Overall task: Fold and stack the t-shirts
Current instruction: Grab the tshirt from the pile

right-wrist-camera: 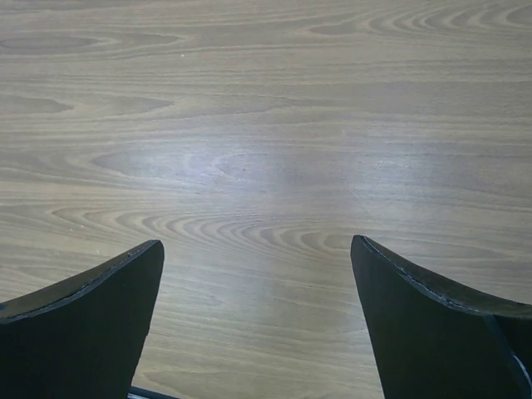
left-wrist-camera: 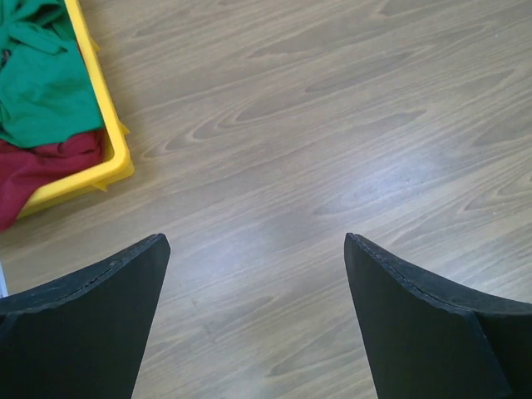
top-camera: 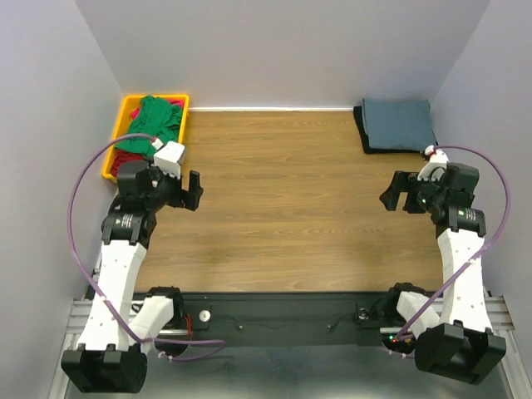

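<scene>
Left pincer (top-camera: 194,189) (left-wrist-camera: 253,241) spread wide, holding nothing, above the table (top-camera: 283,208). Green t-shirt (left-wrist-camera: 46,91) and dark red t-shirt (left-wrist-camera: 41,166) lie crumpled in the yellow bin (left-wrist-camera: 116,141), ahead to its left. Right pincer (top-camera: 397,193) (right-wrist-camera: 258,245) also wide, empty. The folded blue-grey t-shirt (top-camera: 397,123) (black t-shirt (top-camera: 360,129) underneath) lies near its side, toward the far wall.

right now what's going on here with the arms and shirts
Nothing is being handled. The left arm's fingers and the right arm's fingers are open and empty above the wooden table. A folded slate blue-grey t-shirt lies on a black t-shirt at the far right corner. A crumpled bright green t-shirt and a dark red t-shirt sit unfolded in the yellow plastic bin at far left.
</scene>
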Available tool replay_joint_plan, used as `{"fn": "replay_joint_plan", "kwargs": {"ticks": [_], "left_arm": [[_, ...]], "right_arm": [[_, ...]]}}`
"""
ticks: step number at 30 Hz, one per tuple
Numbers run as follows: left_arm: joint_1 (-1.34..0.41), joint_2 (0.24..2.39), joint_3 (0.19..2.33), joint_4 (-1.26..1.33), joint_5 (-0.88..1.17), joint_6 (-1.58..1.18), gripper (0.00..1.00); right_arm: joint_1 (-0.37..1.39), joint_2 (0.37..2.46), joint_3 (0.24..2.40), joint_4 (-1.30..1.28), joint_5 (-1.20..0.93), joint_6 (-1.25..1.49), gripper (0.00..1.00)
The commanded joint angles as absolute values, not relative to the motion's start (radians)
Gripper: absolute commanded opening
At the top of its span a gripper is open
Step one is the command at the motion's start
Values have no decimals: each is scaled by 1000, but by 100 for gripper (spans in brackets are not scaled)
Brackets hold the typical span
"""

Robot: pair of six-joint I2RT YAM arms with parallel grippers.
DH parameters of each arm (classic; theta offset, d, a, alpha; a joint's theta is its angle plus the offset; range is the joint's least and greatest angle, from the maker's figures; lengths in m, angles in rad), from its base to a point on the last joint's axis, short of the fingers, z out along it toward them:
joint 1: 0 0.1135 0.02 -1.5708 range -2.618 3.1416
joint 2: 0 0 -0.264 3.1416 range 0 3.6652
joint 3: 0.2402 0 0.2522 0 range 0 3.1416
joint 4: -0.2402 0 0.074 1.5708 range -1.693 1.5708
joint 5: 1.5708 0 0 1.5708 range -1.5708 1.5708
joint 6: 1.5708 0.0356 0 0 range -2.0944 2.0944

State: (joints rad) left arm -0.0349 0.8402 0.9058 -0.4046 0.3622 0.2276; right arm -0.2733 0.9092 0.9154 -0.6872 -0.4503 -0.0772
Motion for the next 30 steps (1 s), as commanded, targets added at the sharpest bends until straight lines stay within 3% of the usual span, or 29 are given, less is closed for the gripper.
{"fn": "replay_joint_plan", "kwargs": {"ticks": [1,10,19,24,30], "left_arm": [[-28,932,1041,-425,329,230,99],[-8,1373,1537,-523,230,290,99],[149,1848,2020,-612,198,374,98],[176,2050,2167,-638,187,406,98],[187,2173,2190,-583,132,410,96]], "right_arm": [[-272,913,905,-640,-460,-69,100],[-272,911,888,-626,-460,-77,100],[-272,920,877,-615,-448,-68,100],[-272,939,871,-609,-436,-64,100],[-272,960,867,-604,-425,-63,100]]}}
